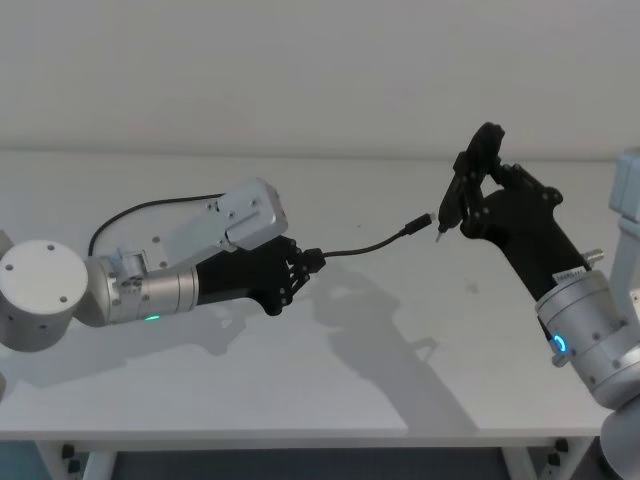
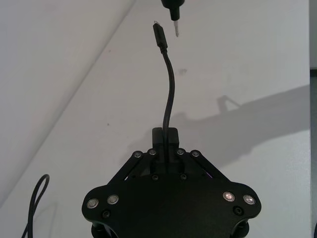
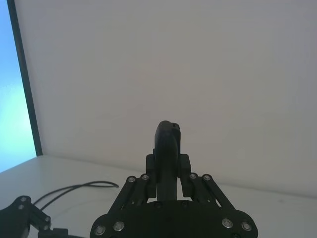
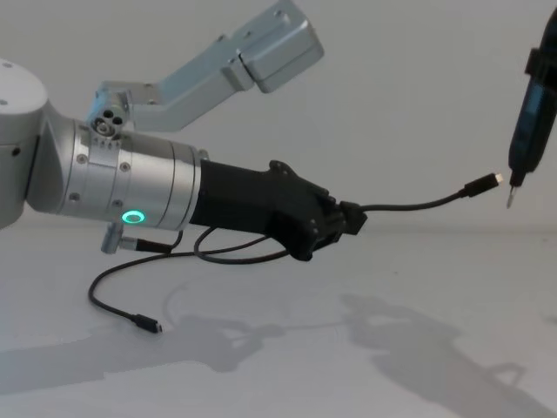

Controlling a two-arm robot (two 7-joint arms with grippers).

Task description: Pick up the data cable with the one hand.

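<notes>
The left gripper [image 1: 305, 262], black and angular with two fingers on a thick silver cylinder bearing a green glowing ring, sits left of centre in the head view. Its fingers are clamped on the long, thin, black data cable [image 1: 370, 246]. In the left wrist view the fingertips [image 2: 166, 136] pinch the cord at lower centre of the frame. From there the cable [image 2: 169, 94] curves up through the air to its small black silver-tipped plug [image 2: 159, 37] near the top edge.

In the chest view that plug [image 4: 483, 185] hangs in the air at the right of the frame, just beside the pale tip of a narrow black pointed tool [image 4: 531, 122]; the two are apart. The rest of the cable trails under the left arm. It loops down to the white table [image 4: 348, 348], where the other small black plug [image 4: 148, 326] lies at lower left.

The right gripper [image 1: 478, 190], black on a silver cylinder with a blue light, stands at the upper right of the head view. Its fingers are closed around the pointed tool [image 1: 462, 190], which slants down towards the cable's raised plug [image 1: 418, 224].
</notes>
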